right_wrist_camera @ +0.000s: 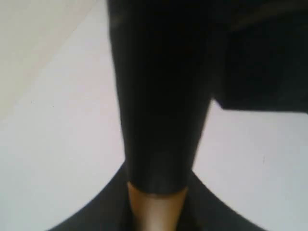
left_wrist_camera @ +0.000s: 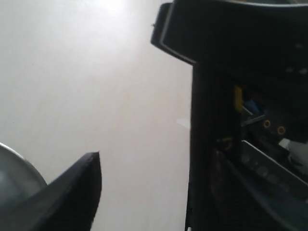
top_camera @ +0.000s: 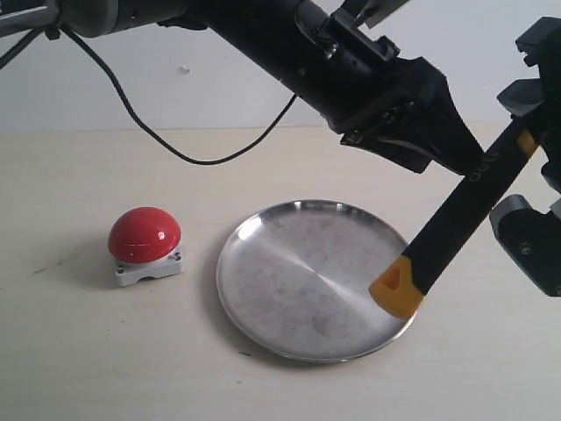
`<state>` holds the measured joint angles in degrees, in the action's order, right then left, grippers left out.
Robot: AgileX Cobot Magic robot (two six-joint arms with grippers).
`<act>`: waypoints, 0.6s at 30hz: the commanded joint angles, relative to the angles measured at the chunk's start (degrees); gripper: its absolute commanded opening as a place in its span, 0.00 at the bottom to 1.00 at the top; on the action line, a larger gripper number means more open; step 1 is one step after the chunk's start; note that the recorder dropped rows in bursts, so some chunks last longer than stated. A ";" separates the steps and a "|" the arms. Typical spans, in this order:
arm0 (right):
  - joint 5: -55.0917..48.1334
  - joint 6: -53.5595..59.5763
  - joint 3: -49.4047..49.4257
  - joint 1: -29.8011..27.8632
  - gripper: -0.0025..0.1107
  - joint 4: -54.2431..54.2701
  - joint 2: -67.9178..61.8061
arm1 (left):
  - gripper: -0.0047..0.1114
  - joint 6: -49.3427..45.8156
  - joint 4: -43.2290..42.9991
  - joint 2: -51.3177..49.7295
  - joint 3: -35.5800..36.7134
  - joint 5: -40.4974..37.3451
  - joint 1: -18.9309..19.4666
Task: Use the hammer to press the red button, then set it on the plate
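The hammer (top_camera: 460, 219) hangs slanted on the right, its yellow looped end (top_camera: 399, 289) over the right rim of the steel plate (top_camera: 263, 289). My right gripper (top_camera: 532, 162) is shut on the hammer near its yellow neck; the head is hidden. The right wrist view shows the black handle (right_wrist_camera: 163, 96) running away from the right gripper (right_wrist_camera: 156, 211). My left gripper (top_camera: 465, 153) reaches across the plate to the upper handle; in its wrist view the left gripper (left_wrist_camera: 144, 192) is part open with the black handle between its fingers, close by the right one. The red button (top_camera: 145, 235) sits left of the plate, apart from both arms.
A black cable (top_camera: 175, 149) droops in a loop under the left arm. A pale wall (top_camera: 131, 88) closes off the back of the table. Bare tabletop (top_camera: 105, 360) lies in front of the button and plate.
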<state>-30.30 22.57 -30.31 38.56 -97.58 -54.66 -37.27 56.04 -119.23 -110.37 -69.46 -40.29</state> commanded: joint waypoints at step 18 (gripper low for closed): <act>5.86 -8.57 -0.34 0.11 0.02 -2.37 6.96 | 0.58 3.27 3.17 8.16 7.78 -0.50 -0.23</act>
<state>-27.58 13.57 -30.31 38.56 -97.68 -48.46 -35.65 57.40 -111.37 -102.79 -70.82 -40.51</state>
